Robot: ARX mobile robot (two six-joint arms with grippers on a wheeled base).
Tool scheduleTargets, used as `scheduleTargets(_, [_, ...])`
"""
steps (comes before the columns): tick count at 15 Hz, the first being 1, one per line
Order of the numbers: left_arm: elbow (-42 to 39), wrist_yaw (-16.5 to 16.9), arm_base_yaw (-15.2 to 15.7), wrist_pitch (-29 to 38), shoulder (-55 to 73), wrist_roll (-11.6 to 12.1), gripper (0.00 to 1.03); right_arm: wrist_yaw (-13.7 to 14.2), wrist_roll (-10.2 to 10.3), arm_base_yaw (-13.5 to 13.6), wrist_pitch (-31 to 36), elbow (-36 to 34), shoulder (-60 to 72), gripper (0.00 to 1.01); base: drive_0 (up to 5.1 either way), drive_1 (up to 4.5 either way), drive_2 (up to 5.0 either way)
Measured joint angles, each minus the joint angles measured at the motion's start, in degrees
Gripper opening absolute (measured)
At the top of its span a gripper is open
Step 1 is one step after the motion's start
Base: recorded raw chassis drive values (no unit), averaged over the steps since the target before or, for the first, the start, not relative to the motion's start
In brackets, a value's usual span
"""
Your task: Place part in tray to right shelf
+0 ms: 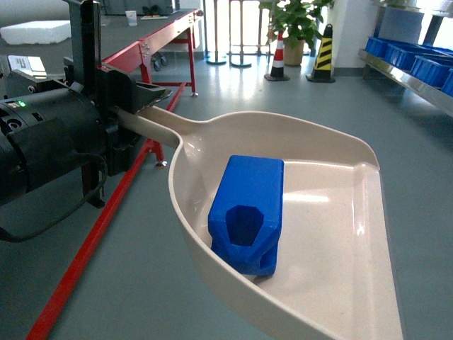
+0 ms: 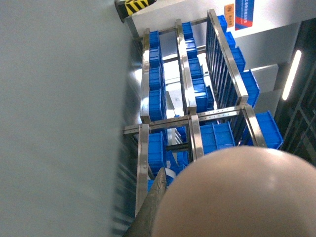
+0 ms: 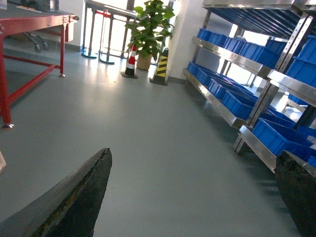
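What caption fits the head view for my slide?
Left gripper holds the cream tray by its handle, blue part lying inside, above grey floor.

Smooth grey floor (image 3: 163,143), red-framed counter (image 3: 29,29) at left, potted plant (image 3: 150,27) and striped cones (image 3: 131,61) by bright windows.

Head looks down closely; both wrist views share the right shelf (image 3: 237,106) (sideways in left)

Blue part (image 1: 249,210) lies inside cream tray (image 1: 340,234); crate-laden right shelf (image 3: 242,84) well apart.
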Motion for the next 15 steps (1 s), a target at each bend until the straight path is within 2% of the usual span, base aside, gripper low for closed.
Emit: scheduleTargets(15, [0.0, 0.0, 0.0, -0.2, 0.0, 0.0, 0.13, 0.0, 0.0, 0.0, -0.1, 0.0, 0.0, 0.98, 0.1, 4.25, -4.1])
